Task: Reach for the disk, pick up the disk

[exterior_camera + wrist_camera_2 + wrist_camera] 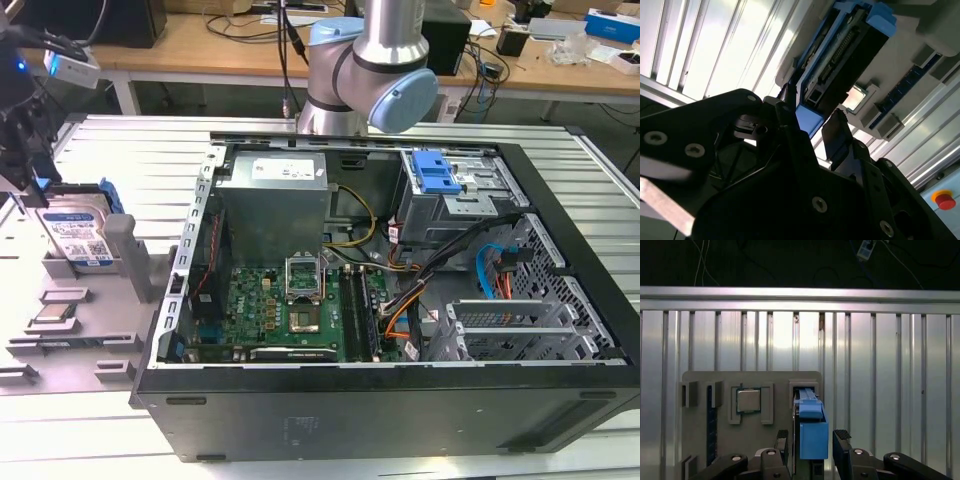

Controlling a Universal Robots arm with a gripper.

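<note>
Ribbed metal desk point(130, 140) carries an open computer case point(380, 415) across the middle and the exterior view's right, with the arm point(365, 70) behind it at top centre. At the exterior view's left a grey holder point(90, 335) keeps the disk point(78, 235) standing on edge in a slot. A chip point(55, 315) lies in a recess below it in the frame. The tool point(28, 185) hangs over the disk's top edge.

In the second wrist view the tool point(810, 117) has its fingers point(836, 132) apart, either side of the disk's point(840, 55) blue end, with the chip point(855, 97) beside it.

In the first wrist view the spread fingers point(841, 440) flank the disk point(812, 412), with gaps on both sides.
</note>
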